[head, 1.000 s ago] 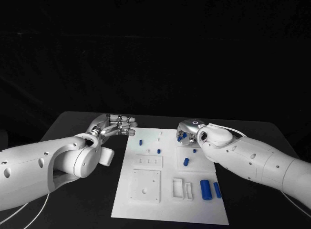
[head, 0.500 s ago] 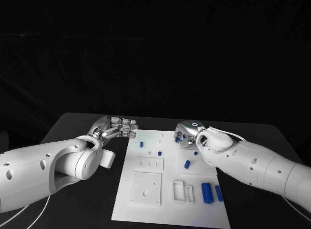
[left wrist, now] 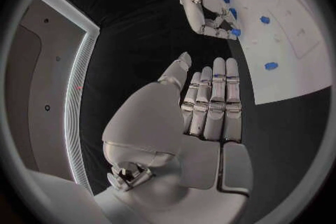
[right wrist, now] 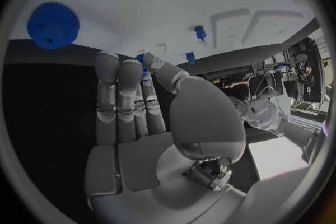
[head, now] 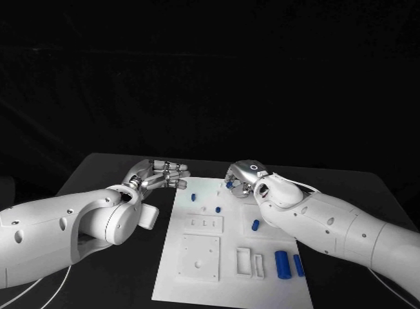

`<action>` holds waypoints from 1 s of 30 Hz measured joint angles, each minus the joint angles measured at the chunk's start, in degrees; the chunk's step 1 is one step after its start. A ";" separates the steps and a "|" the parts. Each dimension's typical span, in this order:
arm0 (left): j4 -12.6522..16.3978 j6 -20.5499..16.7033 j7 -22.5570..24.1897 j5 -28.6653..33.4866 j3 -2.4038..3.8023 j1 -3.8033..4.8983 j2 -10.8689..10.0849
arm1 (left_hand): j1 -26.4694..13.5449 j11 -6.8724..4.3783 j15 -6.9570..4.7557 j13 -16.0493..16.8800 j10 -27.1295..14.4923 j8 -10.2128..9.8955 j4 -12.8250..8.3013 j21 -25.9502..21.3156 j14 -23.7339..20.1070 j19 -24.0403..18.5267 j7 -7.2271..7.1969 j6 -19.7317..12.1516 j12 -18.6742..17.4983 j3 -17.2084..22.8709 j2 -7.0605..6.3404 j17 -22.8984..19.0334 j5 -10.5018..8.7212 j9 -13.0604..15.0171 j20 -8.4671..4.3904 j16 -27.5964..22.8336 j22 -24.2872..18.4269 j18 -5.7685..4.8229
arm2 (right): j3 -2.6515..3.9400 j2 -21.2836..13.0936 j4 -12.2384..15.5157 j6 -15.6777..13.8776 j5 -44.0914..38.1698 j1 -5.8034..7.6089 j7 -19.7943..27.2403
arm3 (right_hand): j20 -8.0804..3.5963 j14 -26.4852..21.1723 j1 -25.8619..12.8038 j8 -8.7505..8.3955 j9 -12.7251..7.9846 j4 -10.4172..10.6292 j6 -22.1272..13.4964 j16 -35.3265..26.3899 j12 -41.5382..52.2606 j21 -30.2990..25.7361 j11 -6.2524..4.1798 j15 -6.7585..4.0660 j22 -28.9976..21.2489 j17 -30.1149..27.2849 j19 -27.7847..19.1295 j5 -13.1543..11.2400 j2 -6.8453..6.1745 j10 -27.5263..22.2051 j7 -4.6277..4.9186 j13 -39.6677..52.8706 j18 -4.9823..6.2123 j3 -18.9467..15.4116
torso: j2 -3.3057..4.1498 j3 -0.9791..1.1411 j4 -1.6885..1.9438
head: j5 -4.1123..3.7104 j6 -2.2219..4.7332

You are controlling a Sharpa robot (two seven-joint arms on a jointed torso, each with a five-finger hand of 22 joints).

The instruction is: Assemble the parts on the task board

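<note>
The white task board (head: 230,277) lies in the middle of the black table. My right hand (head: 243,176) hovers over the board's far edge and pinches a small blue part (left wrist: 236,32) between thumb and fingertips; that part (right wrist: 143,59) also peeks out by the thumb in the right wrist view. My left hand (head: 160,174) is beside the board's far left corner, fingers straight and side by side, thumb apart, holding nothing (left wrist: 210,106). Small blue pegs (head: 192,192) (head: 216,208) (head: 256,224) stand on the board. Two larger blue cylinders (head: 283,264) lie near its right edge.
A blue gear (right wrist: 52,23) sits on the board close to my right hand. White raised blocks and slots (head: 199,256) fill the board's near half. Bare black table (head: 108,174) stretches to the left of the board and to its right.
My right hand has moved left along the board's far edge with the blue part, closer to my left hand. The left hand has barely shifted.
</note>
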 measured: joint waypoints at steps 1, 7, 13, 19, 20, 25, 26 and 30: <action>0.00 0.00 0.00 -0.01 0.00 0.03 0.06 | 0.00 0.00 0.00 0.00 0.00 0.00 0.00 0.00 0.00 0.00 0.00 0.00 0.00 0.00 0.00 0.00 0.00 0.00 0.00 0.00 0.00 0.00 | 0.00 0.28 -0.25 -0.16 -0.12 0.02 -0.22 | -0.11 0.00 0.00 0.00 0.00 0.00 0.00 0.00 0.00 -0.59 0.00 0.00 0.53 0.00 0.11 0.00 0.00 0.00 0.00 0.00 -0.03 0.00 | 0.03 0.00 0.02 | 0.04 0.01; 0.00 0.00 -0.02 -0.05 0.01 0.18 0.51 | 0.00 0.00 0.00 0.00 0.00 0.00 0.00 0.00 0.00 0.00 0.00 0.00 0.00 0.00 0.00 0.00 0.00 0.00 0.00 0.00 0.01 0.00 | 0.00 2.18 -2.40 -0.77 -0.87 0.04 -1.35 | -0.07 0.00 0.00 -0.02 0.00 0.29 -0.02 0.00 -0.01 -1.60 -0.01 0.00 1.68 -0.08 0.51 -0.26 0.00 0.01 0.01 -0.01 -0.38 0.29 | 0.14 -0.21 0.25 | 0.34 -0.02; 0.05 0.02 -0.05 -0.10 0.01 0.33 0.70 | 0.00 0.00 0.00 0.00 0.00 0.00 0.00 0.01 0.00 0.00 0.00 0.00 0.00 0.00 0.00 0.00 0.00 0.00 0.00 0.00 0.01 0.00 | 0.00 3.35 -3.88 -1.21 -1.44 0.06 -2.02 | -0.07 0.00 0.00 -0.03 0.00 0.29 -0.03 0.00 -0.03 -2.13 -0.12 0.00 1.94 -0.08 0.51 -0.12 0.00 0.12 0.02 -0.04 -0.39 0.29 | 0.31 -0.39 0.50 | 0.55 0.21; 0.18 0.02 -0.07 -0.16 0.01 0.58 0.78 | 0.00 0.00 0.00 0.00 0.00 0.00 0.00 0.01 0.00 0.00 0.00 0.00 0.00 0.00 0.00 0.00 0.00 0.00 0.00 0.00 0.01 0.00 | 0.00 4.15 -4.82 -1.54 -1.79 0.06 -2.33 | -0.27 0.00 0.00 -0.08 0.00 0.29 -0.04 0.00 -0.09 -2.47 -0.19 0.01 2.59 -0.15 0.72 0.02 -0.01 0.19 0.03 -0.06 -0.44 0.29 | 0.49 -0.62 0.75 | 0.48 0.32; 0.23 0.02 -0.08 -0.18 0.01 0.64 0.81 | 0.00 0.00 0.00 0.01 0.00 0.00 0.00 0.01 0.00 0.00 0.00 0.00 0.00 0.00 0.00 0.00 0.00 0.00 0.00 0.00 0.01 0.00 | 0.00 4.30 -4.93 -1.58 -1.84 0.07 -2.36 | -0.27 0.00 0.00 -0.17 0.00 0.30 -0.05 0.00 -0.09 -2.46 -0.19 0.01 2.59 -0.15 0.72 0.02 -0.01 0.19 0.03 -0.06 -0.45 0.29 | 0.52 -0.65 0.76 | 0.48 0.32; 0.36 0.03 -0.11 -0.28 0.01 0.86 0.95 | 0.00 0.00 0.00 0.04 0.00 0.00 0.00 0.01 0.00 -0.01 0.00 0.00 0.00 0.00 0.00 0.00 0.00 0.00 0.00 0.00 0.01 0.00 | 0.00 4.74 -5.22 -1.77 -1.99 0.07 -2.46 | -0.27 0.00 0.00 -0.19 0.01 0.29 0.07 0.00 -0.13 -2.46 -0.19 0.01 2.59 -0.15 0.72 0.02 -0.01 0.19 -0.09 -0.05 -0.46 0.29 | 0.71 -0.82 0.97 | 0.52 0.44; 0.39 0.04 -0.12 -0.29 0.01 0.90 0.96 | 0.00 0.00 0.00 0.04 0.00 0.00 0.00 0.01 0.00 -0.01 0.00 0.00 0.00 0.00 0.00 0.00 0.00 0.00 0.00 0.00 0.01 0.00 | 0.00 4.81 -5.26 -1.81 -2.02 0.07 -2.47 | -0.27 0.00 0.00 -0.16 0.01 0.29 0.09 0.00 -0.13 -2.46 -0.19 0.01 2.59 -0.15 0.72 0.02 -0.02 0.19 -0.12 -0.05 -0.47 0.29 | 0.74 -0.85 1.01 | 0.54 0.47; 0.47 0.05 -0.14 -0.34 0.01 1.02 1.01 | 0.00 0.00 0.00 0.04 0.00 0.00 0.00 0.01 0.00 0.00 0.00 0.00 0.00 0.00 0.00 0.00 0.00 0.00 0.00 0.00 0.02 0.00 | 0.00 4.94 -5.49 -1.97 -2.08 0.07 -2.51 | -0.27 0.01 -0.01 0.00 0.01 0.29 0.09 0.00 -0.20 -2.46 -0.19 0.01 2.58 -0.15 0.72 0.02 -0.02 0.19 -0.12 -0.05 -0.47 0.29 | 0.85 -0.91 1.05 | 0.60 0.54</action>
